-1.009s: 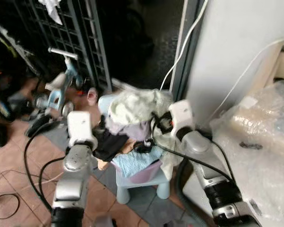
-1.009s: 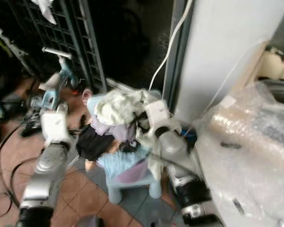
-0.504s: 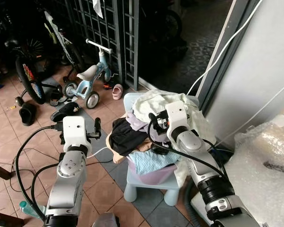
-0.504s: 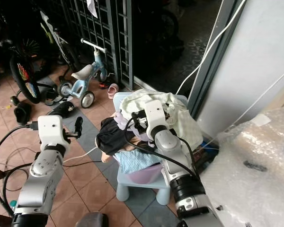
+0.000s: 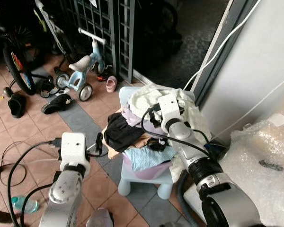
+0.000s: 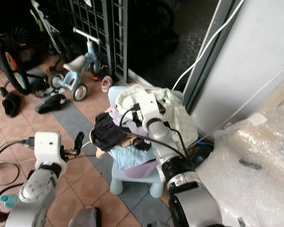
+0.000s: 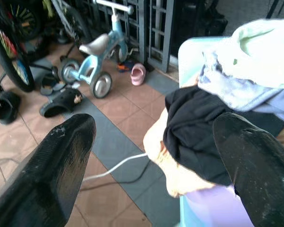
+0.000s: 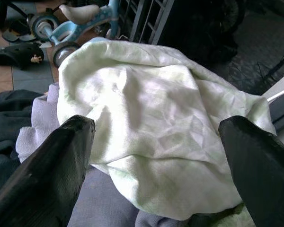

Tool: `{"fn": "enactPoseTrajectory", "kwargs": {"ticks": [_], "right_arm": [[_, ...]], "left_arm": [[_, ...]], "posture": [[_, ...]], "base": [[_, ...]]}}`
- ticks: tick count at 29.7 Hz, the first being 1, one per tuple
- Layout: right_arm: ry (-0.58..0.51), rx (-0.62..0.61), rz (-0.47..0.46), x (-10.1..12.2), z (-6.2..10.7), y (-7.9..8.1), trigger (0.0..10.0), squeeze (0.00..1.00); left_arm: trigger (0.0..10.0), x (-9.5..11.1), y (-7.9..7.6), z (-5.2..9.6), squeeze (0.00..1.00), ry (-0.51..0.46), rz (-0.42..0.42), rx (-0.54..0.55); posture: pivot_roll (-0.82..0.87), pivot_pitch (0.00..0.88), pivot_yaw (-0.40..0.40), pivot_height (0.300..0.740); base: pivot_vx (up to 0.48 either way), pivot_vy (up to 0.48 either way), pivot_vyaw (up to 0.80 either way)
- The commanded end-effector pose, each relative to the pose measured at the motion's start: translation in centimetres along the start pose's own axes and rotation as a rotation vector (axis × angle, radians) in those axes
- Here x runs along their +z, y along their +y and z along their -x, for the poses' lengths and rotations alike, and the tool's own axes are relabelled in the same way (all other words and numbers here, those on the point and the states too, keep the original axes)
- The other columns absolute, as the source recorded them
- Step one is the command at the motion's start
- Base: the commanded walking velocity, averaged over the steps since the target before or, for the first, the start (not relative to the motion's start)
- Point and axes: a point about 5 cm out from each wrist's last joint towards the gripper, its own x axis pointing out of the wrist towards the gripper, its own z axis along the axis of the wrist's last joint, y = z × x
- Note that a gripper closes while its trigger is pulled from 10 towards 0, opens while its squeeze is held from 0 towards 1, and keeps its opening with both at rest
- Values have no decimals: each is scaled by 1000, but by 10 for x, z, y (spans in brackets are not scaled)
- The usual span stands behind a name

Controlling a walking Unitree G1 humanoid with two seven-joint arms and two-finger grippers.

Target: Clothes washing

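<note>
A: Where is the laundry, and which arm is closer to it?

B: The clothes are heaped in a lilac basin (image 5: 149,171) that stands on a small pale blue stool (image 5: 132,182). The right gripper (image 8: 156,156) is the nearer one. It hangs directly above the top of the pile, with the pale green cloth (image 8: 165,142) lying straight ahead between its two fingers. The fingers are spread wide and hold nothing.

A: And the left gripper (image 7: 156,142)?

B: It is also wide open and empty, but it is off to the left side of the stool, a little apart from the pile. The black garment (image 7: 199,127) that droops over the basin's edge is in front of it.

A: How does the green cloth look?

B: Crumpled, soft, spread like a cap over a lavender piece (image 5: 130,116). Its long side seems to run across the line between the fingers. I think a short move forward is enough to pinch a fold.
</note>
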Motion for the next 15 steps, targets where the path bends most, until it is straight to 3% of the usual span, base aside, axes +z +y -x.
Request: {"fn": "enactPoseTrajectory", "kwargs": {"ticks": [1,6,7,9,15], "right_arm": [[0,-2,14,1,-1,0,10000,0],[41,21,16,-4,-4,6,10000,0],[86,28,8,-9,-4,9,0,0],[153,26,-10,-18,-4,12,0,0],[204,20,-26,-28,-2,14,0,0]], "left_arm": [[10000,3,0,3,0,-1,-8,-1],[10000,2,2,9,0,15,-18,15],[10000,2,2,13,0,25,-24,21],[10000,0,3,17,0,40,-29,30],[10000,0,1,16,0,53,-31,39]], "posture": [[182,133,-86,740],[204,157,-101,740],[207,164,-109,740],[208,162,-115,740],[208,146,-127,740]], "base": [[0,0,0],[0,0,0],[0,0,0],[0,0,0],[0,0,0]]}}
